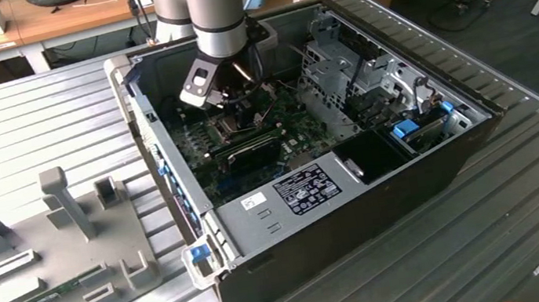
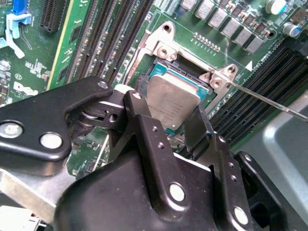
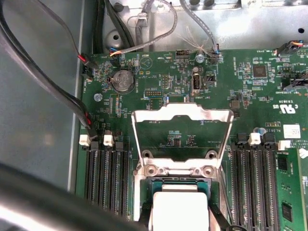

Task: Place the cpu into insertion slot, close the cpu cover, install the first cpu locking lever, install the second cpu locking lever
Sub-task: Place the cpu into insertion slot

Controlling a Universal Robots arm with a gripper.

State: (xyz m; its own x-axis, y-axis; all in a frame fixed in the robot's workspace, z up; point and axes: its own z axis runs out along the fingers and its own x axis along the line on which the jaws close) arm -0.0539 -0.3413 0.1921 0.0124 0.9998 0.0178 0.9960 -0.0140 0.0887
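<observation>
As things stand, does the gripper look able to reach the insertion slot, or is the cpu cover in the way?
Probably yes. The cpu cover is swung open, away from the insertion slot, and nothing lies over the slot. The gripper, shut on the cpu, is right at the slot.

Robotics lab or workshop: open computer case [image 1: 360, 194] on a ribbed metal table [image 1: 23, 130], grey fixture plate [image 1: 57, 256] beside the case, wooden desks [image 1: 71, 20] behind it, robot arm [image 1: 216, 16] reaching into it.
</observation>
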